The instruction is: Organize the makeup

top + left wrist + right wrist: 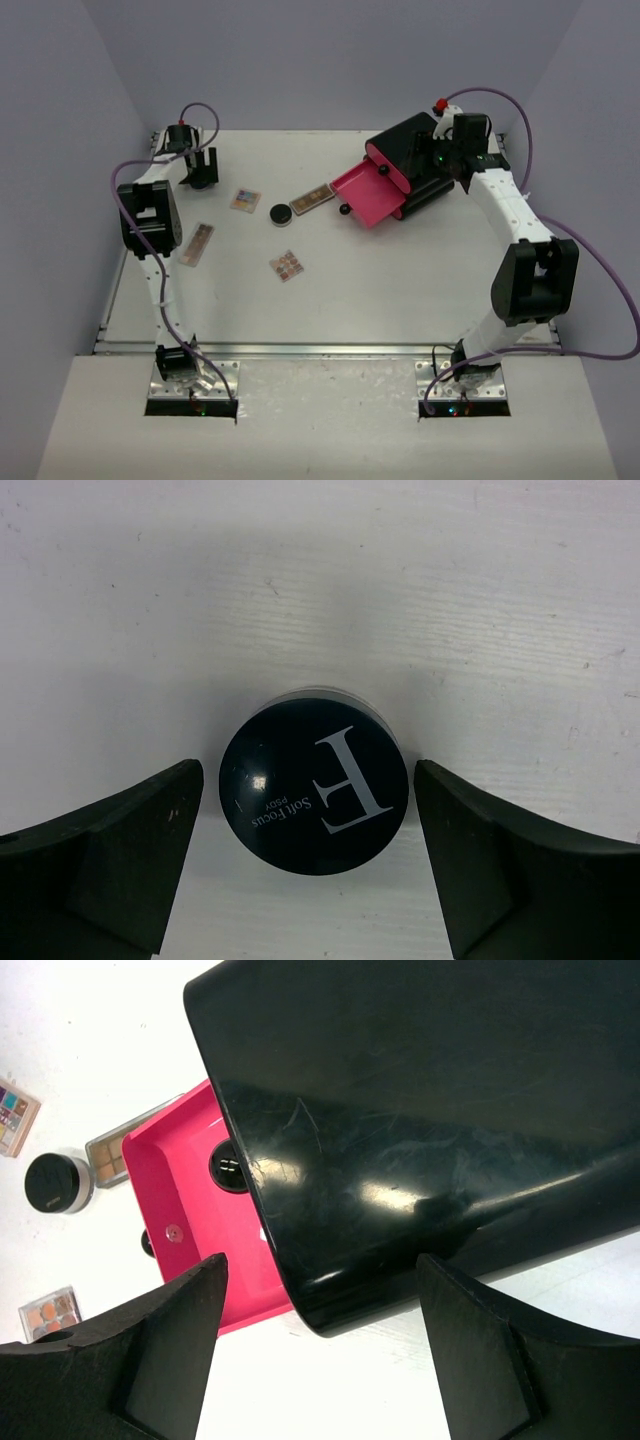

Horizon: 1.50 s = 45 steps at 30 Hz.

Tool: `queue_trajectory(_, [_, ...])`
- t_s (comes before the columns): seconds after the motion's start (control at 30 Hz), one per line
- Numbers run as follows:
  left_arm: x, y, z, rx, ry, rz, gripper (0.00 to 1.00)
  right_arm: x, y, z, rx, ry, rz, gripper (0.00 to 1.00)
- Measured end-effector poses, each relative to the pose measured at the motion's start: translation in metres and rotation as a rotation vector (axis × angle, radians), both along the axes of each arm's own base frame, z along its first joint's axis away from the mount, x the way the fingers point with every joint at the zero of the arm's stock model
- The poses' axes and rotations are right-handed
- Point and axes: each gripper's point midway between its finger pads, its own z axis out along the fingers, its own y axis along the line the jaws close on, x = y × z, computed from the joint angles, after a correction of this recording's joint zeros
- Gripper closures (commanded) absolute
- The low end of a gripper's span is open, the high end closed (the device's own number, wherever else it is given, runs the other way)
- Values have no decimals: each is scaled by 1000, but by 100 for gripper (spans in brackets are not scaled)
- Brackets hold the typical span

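A round dark-blue jar point(314, 780) with a large "F" on its lid stands on the white table between the fingers of my left gripper point(308, 772). That gripper is open, with a gap on each side of the jar. It hangs at the table's far left point(200, 172). More makeup lies mid-table: a round black compact point(281, 213), two long palettes point(311, 200) and two small palettes point(245, 200), point(197, 243), point(287, 265). My right gripper point(320, 1280) is open around a lower corner of the black box point(430, 1130), touching nothing.
The black box point(410, 150) stands at the far right with its pink drawer point(365, 195) pulled out toward the middle. A small round black knob sits on the closed drawer above. The table's side edges and grey walls are close to both grippers.
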Motion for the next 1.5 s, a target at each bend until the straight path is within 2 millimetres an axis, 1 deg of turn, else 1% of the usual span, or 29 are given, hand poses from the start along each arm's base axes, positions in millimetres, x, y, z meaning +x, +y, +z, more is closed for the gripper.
queue_trajectory(0.07, [1,1,1,7,-5,0,40,0,-1,0,-3,0,-3,24])
queue_trajectory(0.13, [1,2,1,10,-4,-1,46,0,-1,0,-6,0,-4,23])
queue_trajectory(0.2, [1,2,1,12,-5,-3,62,0,-2,0,-9,-1,-5,23])
queue_trajectory(0.27, [2,2,1,13,-7,-4,85,1,-2,-1,-12,-2,-5,23])
queue_trajectory(0.3, [2,2,1,14,-7,-5,94,1,-2,-1,-13,-1,-6,23])
queue_trajectory(0.33, [2,2,1,15,-8,-7,100,1,-2,-1,-13,-2,-6,23])
queue_trajectory(0.47, [2,1,2,23,-5,-25,100,1,-2,-1,-13,-1,-6,23])
queue_trajectory(0.57, [2,-7,5,28,3,-58,100,1,-2,-1,-13,-2,-6,23])
queue_trajectory(0.6, [2,-9,7,32,6,-68,100,1,-2,-1,-13,-2,-6,23])
queue_trajectory(0.67, [3,-21,21,45,5,-107,100,1,-2,-2,-13,1,-6,23])
queue_trajectory(0.7, [6,-34,33,54,-8,-138,100,2,-3,-3,-15,3,-6,23])
queue_trajectory(0.73, [9,-50,48,62,-31,-178,100,2,-3,-3,-15,1,-6,23])
queue_trajectory(0.8, [18,-97,86,76,-102,-279,100,5,-3,-3,-16,2,-6,23])
queue_trajectory(0.83, [21,-128,106,78,-144,-341,100,8,-3,-2,-16,-2,-6,23])
queue_trajectory(0.87, [24,-164,128,74,-195,-410,100,14,-2,-1,-15,-9,-6,23])
queue_trajectory(0.93, [23,-240,171,56,-299,-555,100,24,-2,1,-14,-20,-6,23])
queue_trajectory(1.0, [9,-320,206,19,-383,-706,100,31,-1,3,-12,-25,-8,23])
queue_trajectory(1.03, [-2,-355,217,-3,-413,-776,100,34,-1,3,-11,-25,-8,23])
queue_trajectory(1.07, [-15,-384,225,-22,-431,-838,100,35,-1,2,-11,-24,-7,23])
queue_trajectory(1.1, [-27,-408,229,-35,-442,-892,100,36,-1,2,-11,-24,-8,23])
queue_trajectory(1.13, [-37,-426,230,-44,-442,-934,100,36,-1,2,-10,-23,-9,23])
queue_trajectory(1.17, [-47,-441,228,-51,-435,-971,100,36,-1,2,-10,-22,-9,23])
queue_trajectory(1.27, [-59,-455,212,-55,-390,-1015,100,36,-3,2,-6,-21,-15,23])
queue_trajectory(1.5, [-68,-452,170,-50,-279,-1024,100,37,-8,3,19,-13,-37,23])
